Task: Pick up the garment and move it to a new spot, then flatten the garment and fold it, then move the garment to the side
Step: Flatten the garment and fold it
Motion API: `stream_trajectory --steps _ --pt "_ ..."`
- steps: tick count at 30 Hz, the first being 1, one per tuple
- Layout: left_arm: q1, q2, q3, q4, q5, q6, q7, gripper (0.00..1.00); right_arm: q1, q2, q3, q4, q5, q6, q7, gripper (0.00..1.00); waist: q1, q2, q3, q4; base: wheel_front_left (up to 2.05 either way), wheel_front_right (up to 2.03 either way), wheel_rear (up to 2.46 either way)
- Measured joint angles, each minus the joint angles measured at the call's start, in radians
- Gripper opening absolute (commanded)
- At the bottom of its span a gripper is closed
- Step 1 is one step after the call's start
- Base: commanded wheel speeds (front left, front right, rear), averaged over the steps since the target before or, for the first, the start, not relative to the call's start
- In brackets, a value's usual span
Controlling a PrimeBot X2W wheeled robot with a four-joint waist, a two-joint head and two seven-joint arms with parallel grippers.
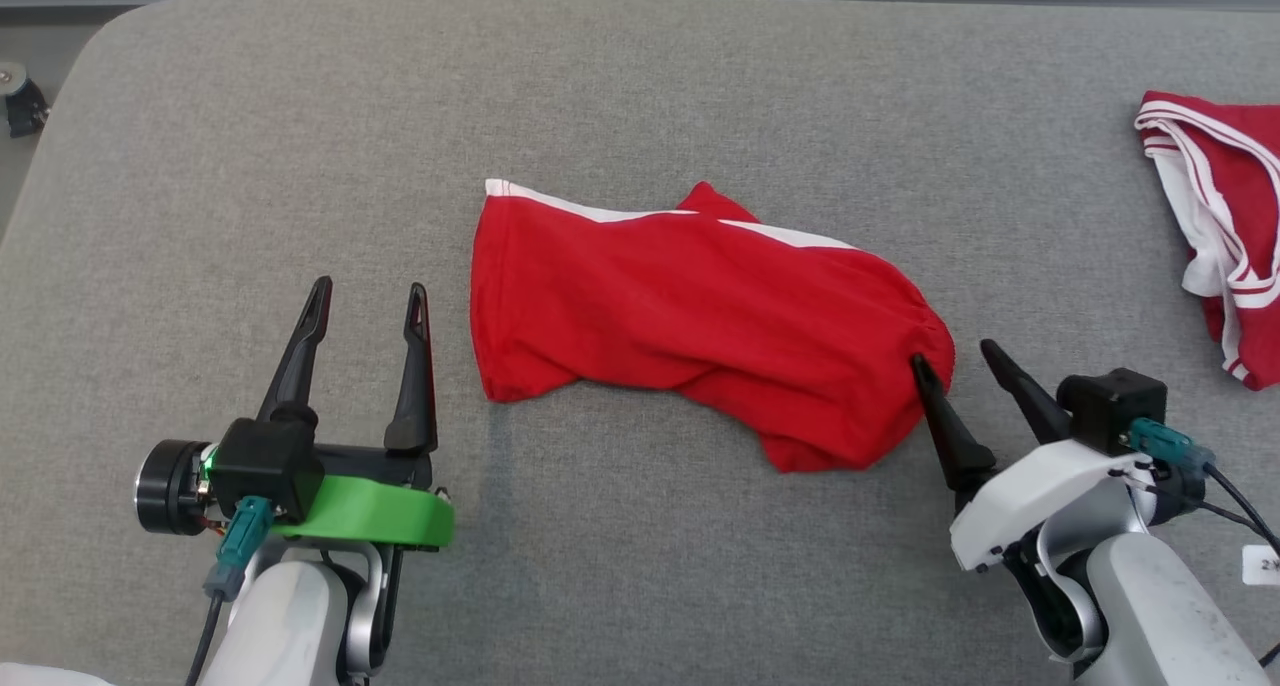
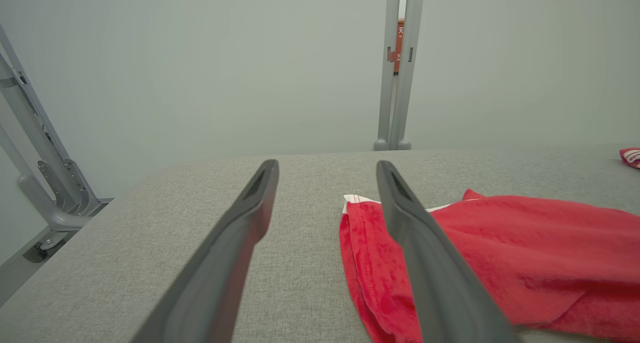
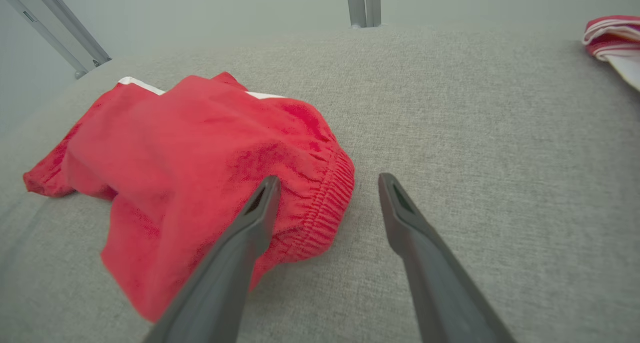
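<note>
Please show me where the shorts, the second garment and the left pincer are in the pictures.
shorts (image 1: 690,306), head view, middle of the red cloth.
second garment (image 1: 1230,226), head view, its middle, near the white trim.
left pincer (image 1: 369,286), head view, midway between its fingertips.
</note>
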Motion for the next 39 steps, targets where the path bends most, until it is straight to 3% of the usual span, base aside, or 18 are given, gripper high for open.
stream_trajectory --steps 4,6,8,9,18,23,32,38,39 --pt "-0.005 -0.008 0.012 0.002 0.009 -0.010 0.000 1.00 -0.044 0.000 0.051 0.082 0.050 0.000 0.032 1.00 0.0000 0.0000 0.021 0.018 0.00 0.00 0.00" --pt "-0.008 -0.012 0.017 0.004 0.012 -0.012 0.000 1.00 -0.055 0.000 0.072 0.112 0.075 0.000 0.046 0.64 0.0000 0.0000 0.027 0.023 0.00 0.00 0.00" --pt "-0.008 -0.016 0.022 0.007 0.014 -0.018 0.000 1.00 -0.070 -0.005 0.087 0.133 0.100 0.000 0.045 0.14 0.0000 0.0000 0.027 0.023 0.00 0.00 0.00" --pt "-0.008 -0.018 0.024 0.008 0.017 -0.020 0.000 1.00 -0.075 -0.008 0.092 0.136 0.109 0.000 0.036 0.00 0.0000 0.0000 0.026 0.022 0.00 0.00 0.00" --pt "0.002 -0.029 0.051 0.011 0.030 -0.031 0.000 1.00 -0.110 -0.092 0.070 0.079 0.060 0.000 -0.136 0.00 0.0000 0.0000 0.004 -0.001 0.00 0.00 0.00" --pt "0.007 -0.034 0.058 0.011 0.039 -0.038 0.000 1.00 -0.106 -0.125 0.086 0.021 0.002 0.000 -0.151 0.00 0.0000 0.0000 -0.008 -0.018 0.00 0.00 0.00" --pt "0.026 -0.048 0.068 0.019 0.042 -0.047 0.000 1.00 0.087 -0.113 0.190 0.003 -0.018 0.000 -0.074 0.00 0.0000 0.0000 -0.029 -0.034 0.00 0.00 0.00" --pt "0.033 -0.053 0.075 0.026 0.047 -0.053 0.000 1.00 0.156 -0.070 0.171 0.048 -0.035 0.000 -0.073 0.00 0.0000 0.0000 -0.041 -0.042 0.00 0.00 0.00" --pt "0.034 -0.054 0.076 0.027 0.047 -0.053 0.000 1.00 0.159 -0.060 0.163 0.053 -0.035 0.000 -0.078 0.05 0.0000 0.0000 -0.042 -0.043 0.00 0.00 0.00"
